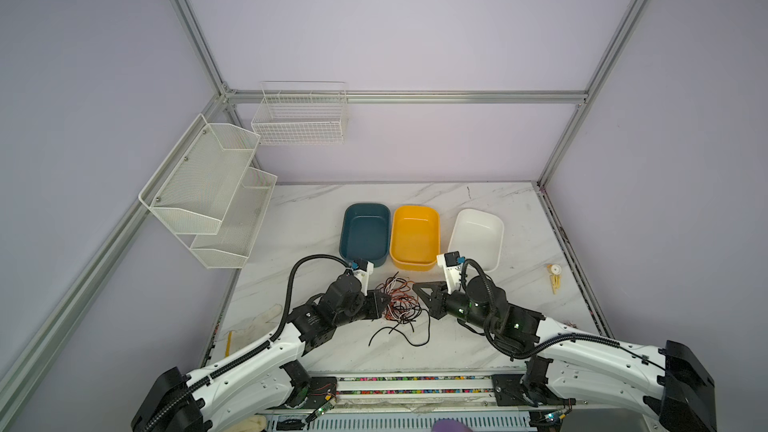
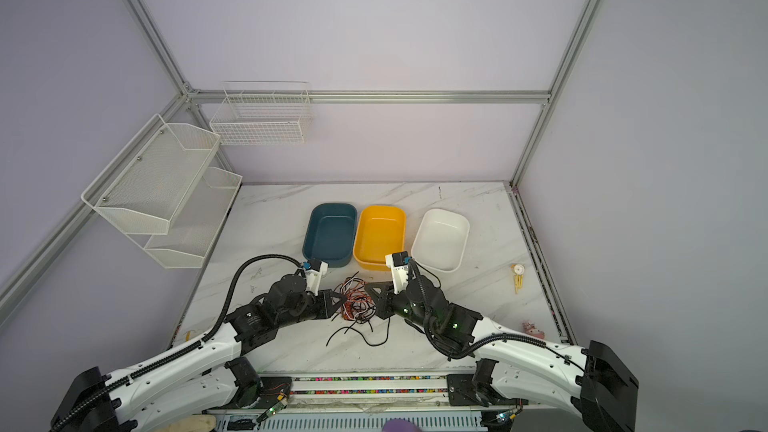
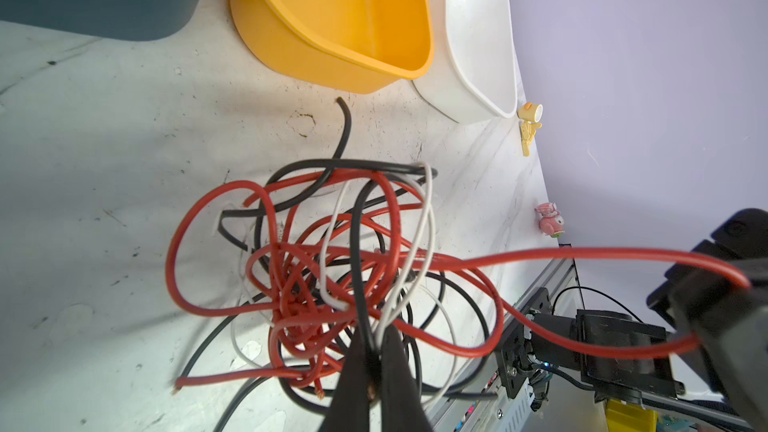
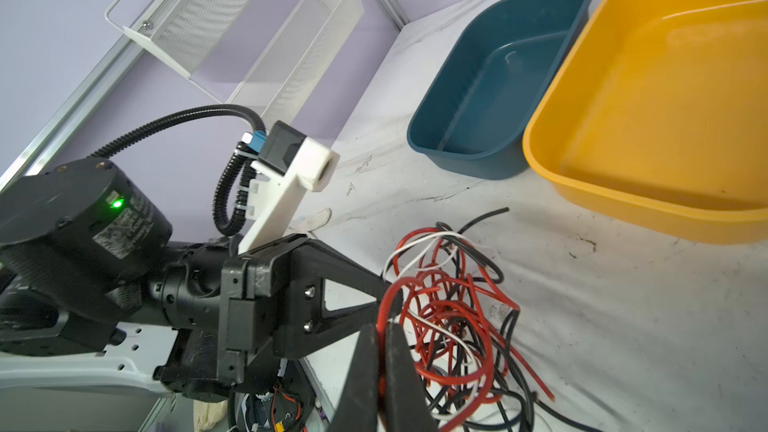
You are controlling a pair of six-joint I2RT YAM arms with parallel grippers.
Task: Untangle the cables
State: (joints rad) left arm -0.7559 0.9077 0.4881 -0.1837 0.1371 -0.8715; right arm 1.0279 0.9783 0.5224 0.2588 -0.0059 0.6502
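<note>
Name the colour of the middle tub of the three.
The middle tub is yellow, clearest in a top view.

A: On your marble tabletop (image 1: 415, 197), teal tub (image 1: 365, 232), yellow tub (image 1: 414, 236) and white tub (image 1: 476, 236) stand in a row.
B: Noted. You also have a yellow clip (image 1: 554, 278) near the right edge, a pink figurine (image 2: 533, 328), and a mesh shelf (image 1: 208, 193) and wire basket (image 1: 301, 118) on the walls.

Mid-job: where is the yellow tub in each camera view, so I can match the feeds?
Top view: yellow tub mid-table, between teal tub and white tub.
Top view: yellow tub again the middle of the three.
Left wrist: yellow tub beyond the cables, beside the white tub.
Right wrist: yellow tub beyond the cables, beside the teal tub.
Shared landmark: the teal tub next to it, in all four.
</note>
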